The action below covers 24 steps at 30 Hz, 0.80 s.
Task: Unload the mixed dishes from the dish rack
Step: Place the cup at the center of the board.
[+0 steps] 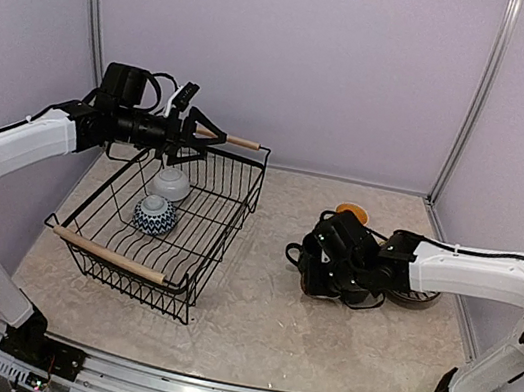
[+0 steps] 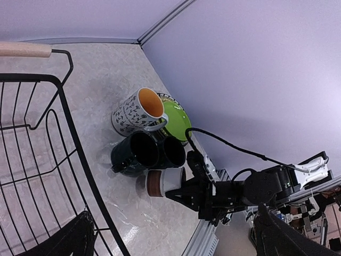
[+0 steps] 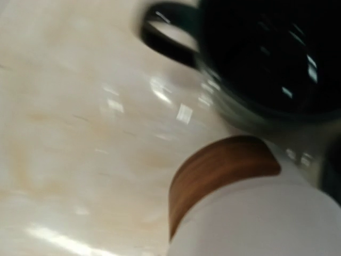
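No readable txt, labels, brands or nos. in any view.

R wrist view blurred: small cup (image 3: 240, 213) cut off at bottom/right edges, dark mug (image 3: 266, 53) at top. Lime green plate (image 2: 178, 124) mostly hidden behind patterned mug (image 2: 130, 113).

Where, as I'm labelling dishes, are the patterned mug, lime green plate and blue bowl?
patterned mug (image 2: 126, 115): left wrist view, its patterned side.
lime green plate (image 2: 179, 121): left wrist view, its bare green face.
blue bowl (image 1: 155, 217): top external view, its outer wall.
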Tool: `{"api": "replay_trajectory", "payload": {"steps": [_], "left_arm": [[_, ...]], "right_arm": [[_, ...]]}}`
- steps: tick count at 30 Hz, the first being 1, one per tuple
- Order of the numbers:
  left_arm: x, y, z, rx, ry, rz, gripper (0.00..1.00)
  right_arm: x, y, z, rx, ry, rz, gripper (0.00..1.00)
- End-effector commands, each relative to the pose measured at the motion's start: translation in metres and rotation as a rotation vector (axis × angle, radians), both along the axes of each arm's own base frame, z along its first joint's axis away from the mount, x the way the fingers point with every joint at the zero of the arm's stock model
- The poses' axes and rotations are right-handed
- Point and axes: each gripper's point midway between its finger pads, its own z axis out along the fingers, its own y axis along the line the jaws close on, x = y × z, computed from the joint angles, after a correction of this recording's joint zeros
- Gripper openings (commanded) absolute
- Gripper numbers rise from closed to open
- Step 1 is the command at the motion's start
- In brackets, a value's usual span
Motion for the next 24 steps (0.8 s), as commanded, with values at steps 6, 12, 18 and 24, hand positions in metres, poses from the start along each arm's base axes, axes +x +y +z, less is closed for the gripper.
{"api": "replay_trajectory", "payload": {"steps": [6, 12, 18, 24], "left_arm": [[0.007, 0.007, 0.007, 0.016, -0.036, 0.027, 0.99], [0.015, 0.014, 0.000, 0.069, -0.025, 0.077, 0.99], [0.043, 0.047, -0.024, 0.237, 0.047, 0.272, 0.99], [0.076, 0.084, -0.073, 0.424, 0.224, 0.404, 0.99]], "right_arm": [[0.006, -0.003, -0.030, -0.252, 0.074, 0.009, 0.00], [0.010, 0.003, -0.044, -0.295, 0.100, 0.016, 0.01], [0.009, 0.003, -0.041, -0.292, 0.088, 0.009, 0.19], [0.010, 0.012, -0.026, -0.246, 0.039, 0.022, 0.44]]}}
